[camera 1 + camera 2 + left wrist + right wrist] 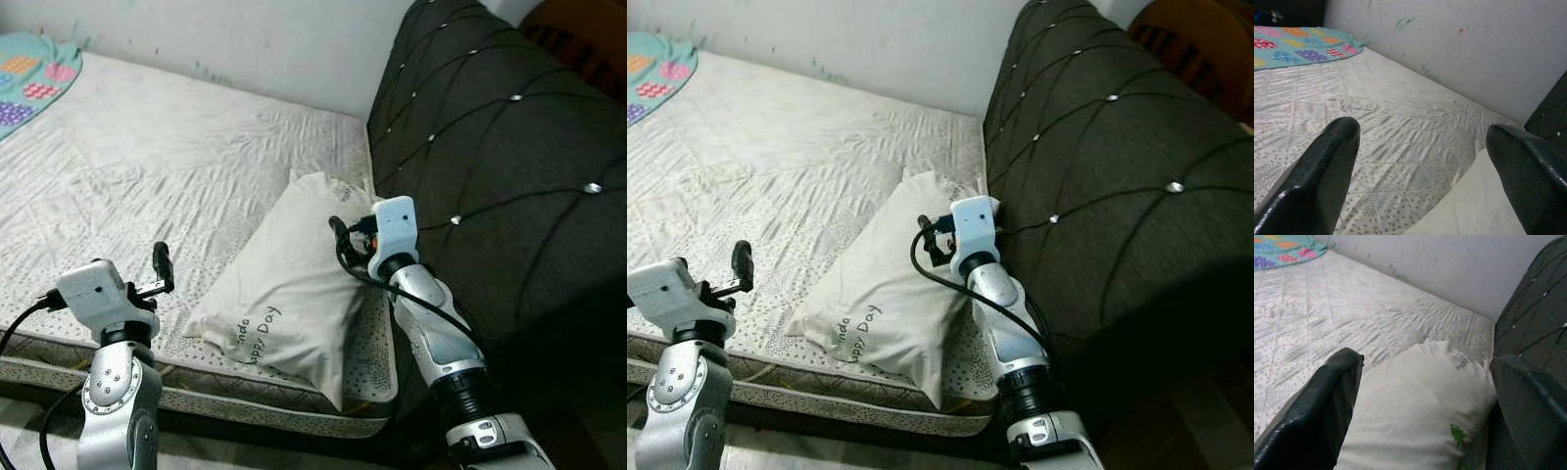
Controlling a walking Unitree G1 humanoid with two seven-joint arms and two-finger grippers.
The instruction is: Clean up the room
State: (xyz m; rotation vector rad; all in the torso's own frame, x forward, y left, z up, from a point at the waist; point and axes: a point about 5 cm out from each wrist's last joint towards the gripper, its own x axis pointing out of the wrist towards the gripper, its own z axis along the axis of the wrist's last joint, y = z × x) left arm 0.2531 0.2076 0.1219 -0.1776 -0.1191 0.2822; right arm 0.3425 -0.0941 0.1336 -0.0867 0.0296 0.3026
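A white pillow (284, 284) printed with "Happy Day" lies on the bare quilted mattress (176, 166), its far end against the dark padded headboard (509, 157). My right gripper (345, 240) hovers just over the pillow's headboard end. In the right wrist view it (1427, 361) is open, with the pillow (1415, 401) below and between its fingers. My left gripper (163, 262) is held over the mattress's front edge, left of the pillow. It (1422, 128) is open too, with the pillow's corner (1474, 205) low between the fingers. Neither gripper holds anything.
A turquoise blanket with coloured patches (29, 78) lies at the mattress's far left corner. A white wall (245, 39) runs behind the bed. A brown wooden piece (1205, 49) shows beyond the headboard at far right. The mattress edge (255, 406) is right in front of me.
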